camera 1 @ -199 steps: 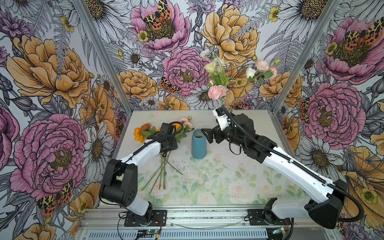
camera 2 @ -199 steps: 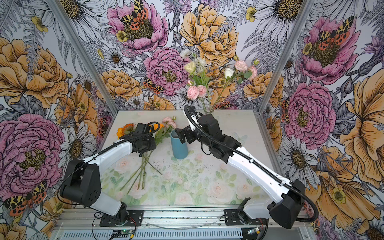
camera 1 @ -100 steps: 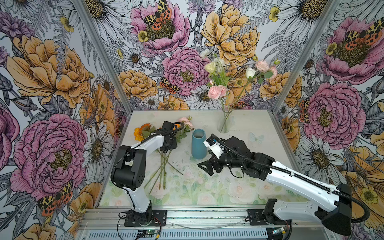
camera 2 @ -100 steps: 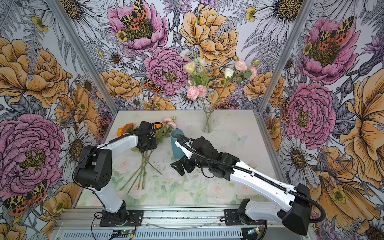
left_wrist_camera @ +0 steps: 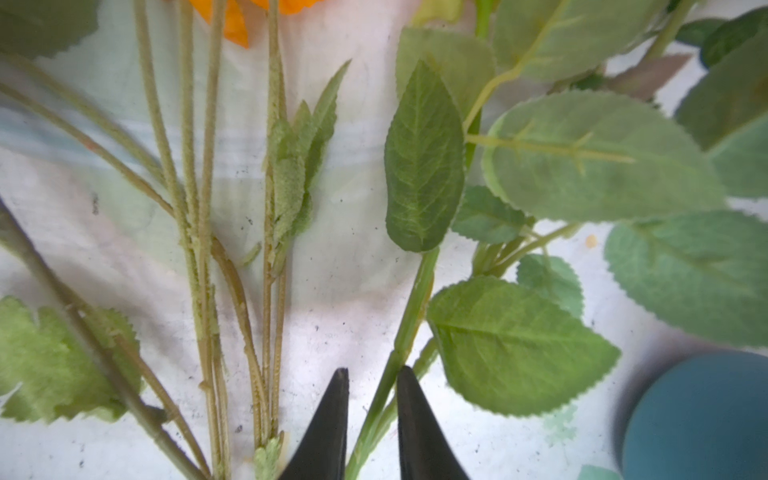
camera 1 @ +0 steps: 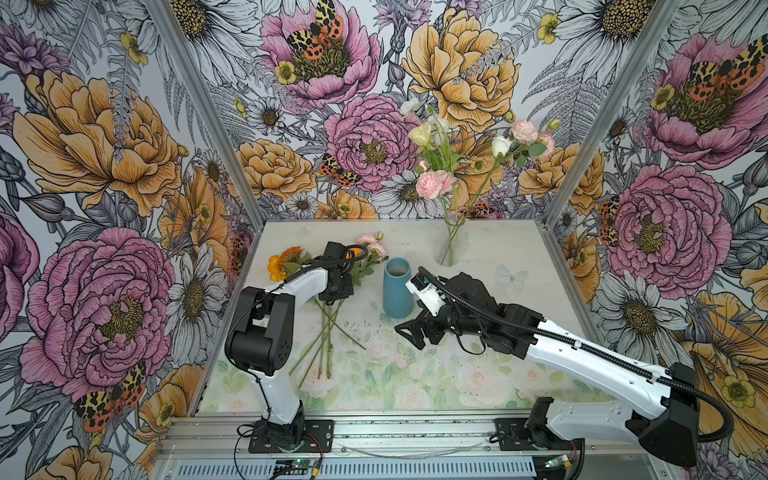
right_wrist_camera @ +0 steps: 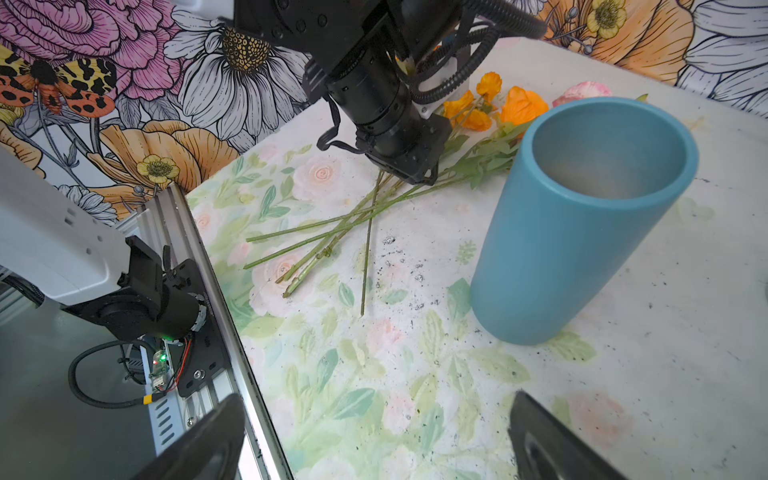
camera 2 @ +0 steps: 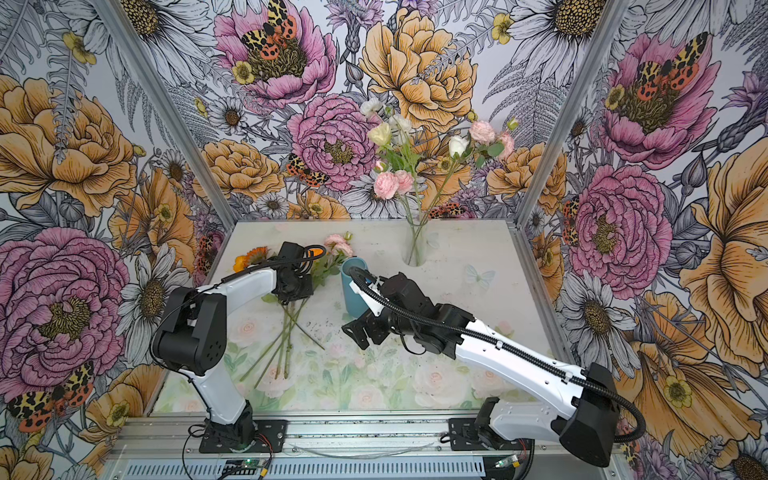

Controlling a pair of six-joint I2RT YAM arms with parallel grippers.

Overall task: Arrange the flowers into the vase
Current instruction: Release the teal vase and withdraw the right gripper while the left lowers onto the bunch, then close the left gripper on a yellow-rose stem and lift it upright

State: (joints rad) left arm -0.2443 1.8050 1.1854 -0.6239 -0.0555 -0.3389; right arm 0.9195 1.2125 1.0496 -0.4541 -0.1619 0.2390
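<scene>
Flowers (left_wrist_camera: 424, 166): slender fuzzy stems, serrated leaves | left hand (left_wrist_camera: 370, 374): straddling smooth stem, grip unclear | right hand (right_wrist_camera: 374, 399): released

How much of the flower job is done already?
Done: a bunch of flowers stands in the glass vase at the back. In hand: the left gripper has its jaws around one green stem on the table; the right gripper is open and empty. Left: the loose flowers lying by the empty blue vase.
</scene>
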